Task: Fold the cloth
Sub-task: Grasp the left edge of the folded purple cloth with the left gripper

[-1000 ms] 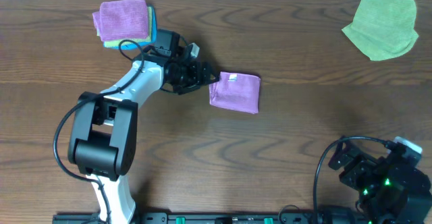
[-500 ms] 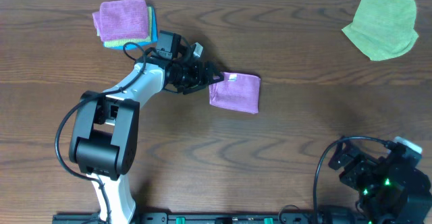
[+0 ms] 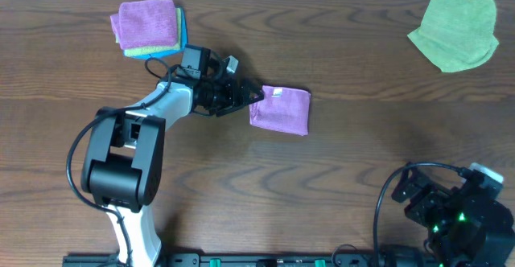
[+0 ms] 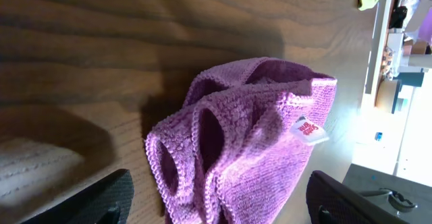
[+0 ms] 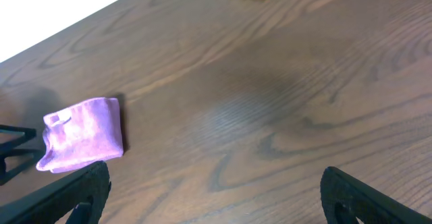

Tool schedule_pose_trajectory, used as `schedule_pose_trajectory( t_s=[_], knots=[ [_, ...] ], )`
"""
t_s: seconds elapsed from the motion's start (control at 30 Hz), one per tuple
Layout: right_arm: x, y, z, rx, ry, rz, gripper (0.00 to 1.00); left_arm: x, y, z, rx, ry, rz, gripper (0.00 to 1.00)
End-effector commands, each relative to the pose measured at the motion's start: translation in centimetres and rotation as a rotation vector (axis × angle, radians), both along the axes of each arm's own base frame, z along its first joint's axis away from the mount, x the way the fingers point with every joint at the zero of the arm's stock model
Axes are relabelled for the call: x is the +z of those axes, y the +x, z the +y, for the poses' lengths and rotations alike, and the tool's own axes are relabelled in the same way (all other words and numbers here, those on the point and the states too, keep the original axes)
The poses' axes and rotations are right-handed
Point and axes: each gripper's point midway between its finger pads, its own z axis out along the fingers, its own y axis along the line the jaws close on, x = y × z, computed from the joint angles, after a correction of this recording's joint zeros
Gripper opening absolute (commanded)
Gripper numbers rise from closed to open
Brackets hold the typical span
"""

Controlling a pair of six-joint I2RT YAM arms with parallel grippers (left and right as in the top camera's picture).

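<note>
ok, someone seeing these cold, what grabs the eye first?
The purple cloth mid-table, folded over with its white tag up, and the left gripper open right at its left edge. Then the lime-green cloth crumpled in the far right corner, and a stack of cloths far left, purple on top.

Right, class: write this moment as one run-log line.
task: fold cloth | cloth: folded loosely, tag showing | left jaws: open at its edge, not gripping | right jaws: open, well away from it
</note>
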Motion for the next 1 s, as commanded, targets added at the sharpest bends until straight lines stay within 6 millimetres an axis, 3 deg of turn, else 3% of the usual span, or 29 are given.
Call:
schedule_pose_trajectory(
  t_s=[0.0, 0.2, 0.6, 0.7, 0.77, 0.83, 0.87, 0.97],
  knots=[
    [-0.2, -0.1, -0.2, -0.019, 0.01, 0.002, 0.99, -1.7, -0.6, -0.2, -0.014, -0.019, 0.043, 0.84],
    [-0.2, -0.1, -0.2, -0.019, 0.01, 0.003, 0.99, -3.5, -0.8, -0.9, -0.027, -0.076, 0.087, 0.83],
    [-0.2, -0.1, -0.2, -0.019, 0.01, 0.003, 0.99, -3.0, -2.6, -4.1, -0.107, -0.117, 0.099, 0.86],
    [-0.2, -0.1, -0.2, -0.019, 0.01, 0.003, 0.99, -3.1, -2.9, -4.7, -0.121, -0.103, 0.092, 0.82],
    [-0.2, -0.1, -0.2, -0.019, 0.01, 0.003, 0.99, -3.5, -2.9, -4.9, -0.109, -0.075, 0.092, 0.7],
    [-0.2, -0.1, -0.2, -0.019, 0.01, 0.002, 0.99, -3.8, -2.8, -5.1, -0.103, -0.056, 0.084, 0.2],
    [-0.2, -0.1, -0.2, -0.019, 0.01, 0.003, 0.99, -3.8, -2.8, -5.2, -0.104, -0.054, 0.079, 0.06],
    [-0.2, -0.1, -0.2, -0.019, 0.01, 0.003, 0.99, -4.0, -2.6, -5.0, -0.069, -0.04, 0.104, 0.06]
  ],
)
